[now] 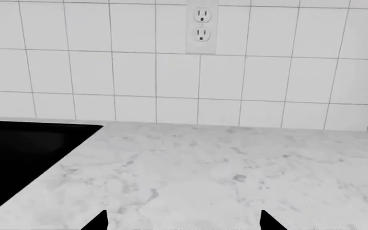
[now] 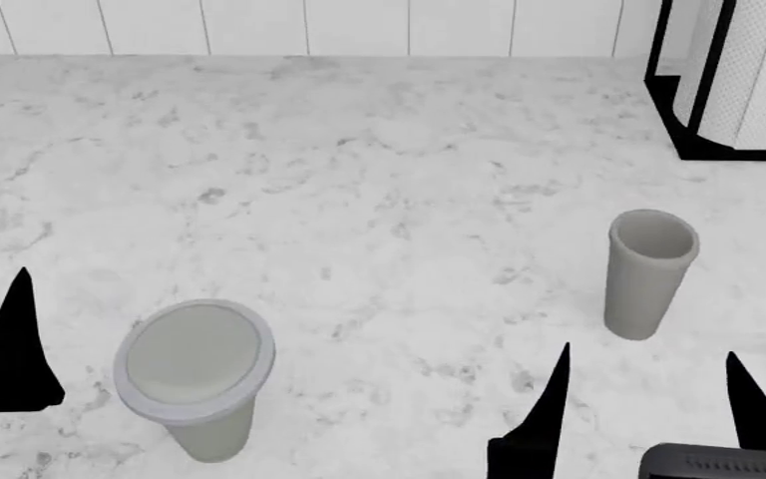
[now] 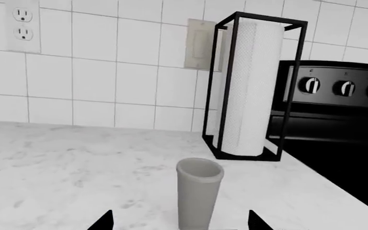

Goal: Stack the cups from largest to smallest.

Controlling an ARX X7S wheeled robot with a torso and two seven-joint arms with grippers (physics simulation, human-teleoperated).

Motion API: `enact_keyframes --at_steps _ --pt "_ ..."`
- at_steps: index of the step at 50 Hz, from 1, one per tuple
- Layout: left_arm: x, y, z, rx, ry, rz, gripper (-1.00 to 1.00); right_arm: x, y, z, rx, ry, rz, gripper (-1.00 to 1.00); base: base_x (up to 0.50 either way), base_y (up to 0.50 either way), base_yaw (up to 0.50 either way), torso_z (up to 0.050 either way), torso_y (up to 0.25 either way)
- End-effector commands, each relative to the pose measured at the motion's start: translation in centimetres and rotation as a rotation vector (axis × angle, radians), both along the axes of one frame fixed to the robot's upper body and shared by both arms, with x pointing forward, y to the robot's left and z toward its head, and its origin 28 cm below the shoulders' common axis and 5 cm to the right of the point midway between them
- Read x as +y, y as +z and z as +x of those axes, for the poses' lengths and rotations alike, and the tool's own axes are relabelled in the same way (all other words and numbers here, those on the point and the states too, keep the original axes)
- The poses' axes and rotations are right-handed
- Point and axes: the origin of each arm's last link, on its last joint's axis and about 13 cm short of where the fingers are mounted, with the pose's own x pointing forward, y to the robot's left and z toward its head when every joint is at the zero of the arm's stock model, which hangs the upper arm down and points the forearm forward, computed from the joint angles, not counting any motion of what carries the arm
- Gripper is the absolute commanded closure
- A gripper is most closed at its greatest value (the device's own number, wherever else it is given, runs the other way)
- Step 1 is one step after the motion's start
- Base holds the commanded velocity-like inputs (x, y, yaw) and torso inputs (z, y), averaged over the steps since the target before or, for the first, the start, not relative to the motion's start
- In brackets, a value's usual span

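The wide grey cup [image 2: 194, 374] with a thick pale rim stands upright at the near left of the marble counter [image 2: 383, 180]. The narrower, taller grey cup [image 2: 648, 274] stands upright at the right and also shows in the right wrist view [image 3: 199, 191]. My right gripper [image 3: 178, 223] is open and empty, just short of the narrow cup, which stands in line with the gap between the fingers [image 2: 543, 419]. My left gripper [image 1: 184, 223] is open and empty over bare counter. One of its fingers [image 2: 17, 344] shows left of the wide cup.
A white paper-towel roll in a black holder [image 2: 742, 75] stands at the back right, also in the right wrist view [image 3: 251, 91]. A black stove [image 3: 337, 120] lies beyond it. A black sunken area [image 1: 17, 158] borders the counter's left. A tiled wall [image 1: 184, 72] rises behind.
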Motion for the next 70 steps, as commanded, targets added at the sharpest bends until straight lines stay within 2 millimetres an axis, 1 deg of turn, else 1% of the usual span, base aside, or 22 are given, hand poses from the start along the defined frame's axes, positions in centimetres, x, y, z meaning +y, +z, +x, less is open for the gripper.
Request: enact_keyframes --at_steps 1,4,5,7,10,13,14,17,20,24,26,33,35,43,48,51,57,61,63,65,70 --pt "0.1 0.1 0.2 0.010 -0.002 -0.029 -1.00 -0.5 0.2 -0.3 -0.004 -0.033 0.011 -1.00 0.00 0.00 0.00 0.000 0.000" --pt "0.1 0.1 0.2 0.009 -0.007 -0.018 -1.00 -0.6 0.2 -0.3 -0.004 -0.033 0.009 -1.00 0.00 0.00 0.00 0.000 0.000" --pt "0.2 0.1 0.2 0.009 -0.006 -0.017 -1.00 -0.6 0.2 -0.4 0.004 -0.043 -0.026 -1.00 0.00 0.00 0.00 0.000 0.000" --pt "-0.1 0.1 0.3 0.011 -0.002 -0.014 -1.00 -0.6 0.0 -0.4 0.011 -0.036 -0.011 -1.00 0.00 0.00 0.00 0.000 0.000" --pt "0.3 0.2 0.3 0.013 0.001 -0.013 -1.00 -0.6 -0.1 -0.2 0.043 -0.011 0.028 -1.00 0.00 0.00 0.00 0.000 0.000" --pt "0.5 0.1 0.4 0.015 0.002 -0.011 -1.00 -1.1 0.1 -0.1 0.047 -0.038 0.085 -1.00 0.00 0.00 0.00 0.000 0.000" --pt "0.5 0.1 0.4 0.017 0.002 -0.008 -1.00 -1.5 0.3 0.1 0.054 -0.047 0.067 -1.00 0.00 0.00 0.00 0.000 0.000" --pt "0.4 0.1 0.6 0.021 0.007 -0.005 -1.00 -2.0 0.8 0.5 0.058 -0.033 0.090 -1.00 0.00 0.00 0.00 0.000 0.000" --pt "0.5 0.2 0.6 0.020 0.012 -0.004 -1.00 -2.6 0.5 1.4 0.107 0.011 0.096 -1.00 0.00 0.00 0.00 0.000 0.000" --pt "0.8 0.2 0.6 0.022 0.013 -0.001 -1.00 -3.4 0.4 2.3 0.118 -0.009 0.103 -1.00 0.00 0.00 0.00 0.000 0.000" --pt "0.8 0.2 0.6 0.023 0.013 0.002 -1.00 -3.7 0.2 2.8 0.163 -0.011 0.079 -1.00 0.00 0.00 0.00 0.000 0.000" --pt "0.7 0.3 0.6 0.023 0.017 0.005 -1.00 -4.3 -0.1 3.9 0.190 -0.003 0.101 -1.00 0.00 0.00 0.00 0.000 0.000" --pt "0.8 0.1 0.5 0.028 0.014 0.010 -1.00 -4.5 -0.5 4.6 0.225 -0.008 0.092 -1.00 0.00 0.00 0.00 0.000 0.000" --pt "1.0 0.1 0.5 0.031 0.016 0.011 -1.00 -4.9 -0.2 6.4 0.226 0.032 0.160 -1.00 0.00 0.00 0.00 0.000 0.000" --pt "1.1 0.0 0.6 0.034 0.016 0.009 -1.00 -4.7 0.1 7.2 0.224 0.067 0.186 -1.00 0.00 0.00 0.00 0.000 0.000" --pt "1.0 0.0 0.6 0.037 0.014 0.011 -1.00 -4.8 0.2 7.8 0.230 0.068 0.177 -1.00 0.00 0.00 0.00 0.000 0.000" --pt "1.1 0.1 0.6 0.034 0.017 0.008 -1.00 -4.9 -0.2 8.4 0.245 0.067 0.188 -1.00 0.00 0.00 0.00 0.000 0.000" --pt "0.9 -0.4 0.7 0.047 0.014 0.011 -1.00 -5.2 -0.5 8.9 0.271 0.059 0.175 -1.00 0.00 0.00 0.00 0.000 0.000" --pt "0.8 -0.3 0.8 0.047 0.013 0.010 -1.00 -5.4 -0.5 9.0 0.282 0.039 0.142 -1.00 0.00 0.00 0.00 0.000 0.000" --pt "1.1 -0.3 0.9 0.048 0.019 0.007 -1.00 -5.5 -0.5 9.2 0.279 0.038 0.156 -1.00 0.00 0.00 0.00 0.000 0.000" --pt "1.2 -0.3 1.0 0.047 0.023 0.007 -1.00 -5.5 -0.3 10.0 0.278 0.038 0.176 -1.00 0.00 0.00 0.00 0.000 0.000"
